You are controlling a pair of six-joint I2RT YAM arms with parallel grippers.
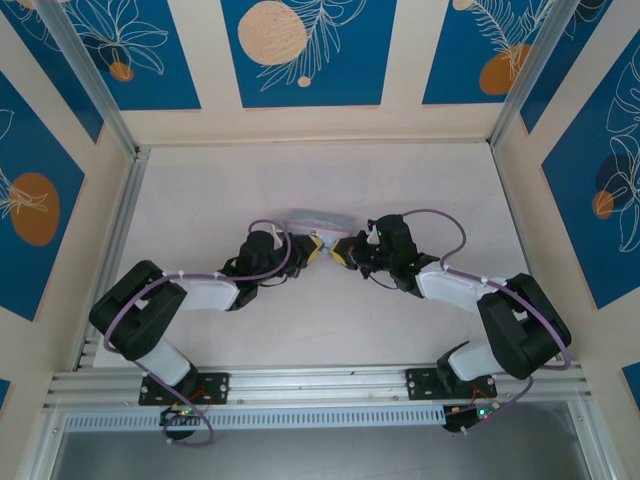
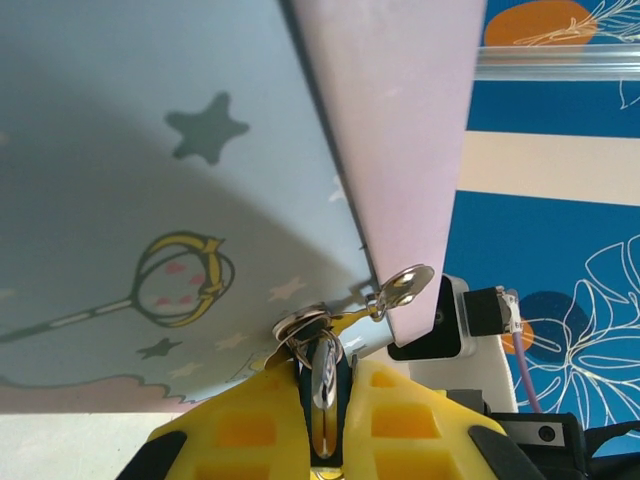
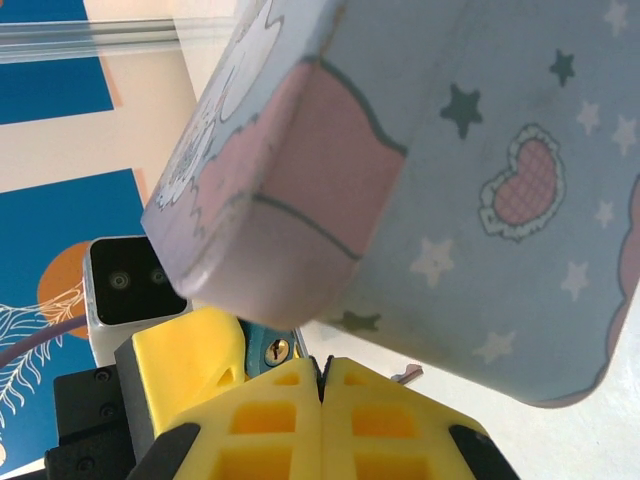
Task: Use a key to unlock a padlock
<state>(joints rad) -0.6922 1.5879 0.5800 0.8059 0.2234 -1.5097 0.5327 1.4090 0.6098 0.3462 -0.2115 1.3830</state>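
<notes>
Yellow fingertips (image 2: 250, 420) of my left end effector (image 2: 322, 400) grasp the padlock (image 3: 274, 347), keyhole toward my clenched right end effector (image 3: 320, 385), so the key (image 2: 405, 288) can enter.

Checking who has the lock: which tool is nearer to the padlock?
Left. The left tool is clamped on the padlock. The right tool, shut, sits close beside the padlock's keyhole end without gripping it.

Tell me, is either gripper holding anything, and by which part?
The left gripper clamps the padlock by its dark body. The right gripper is shut with nothing seen in it.
</notes>
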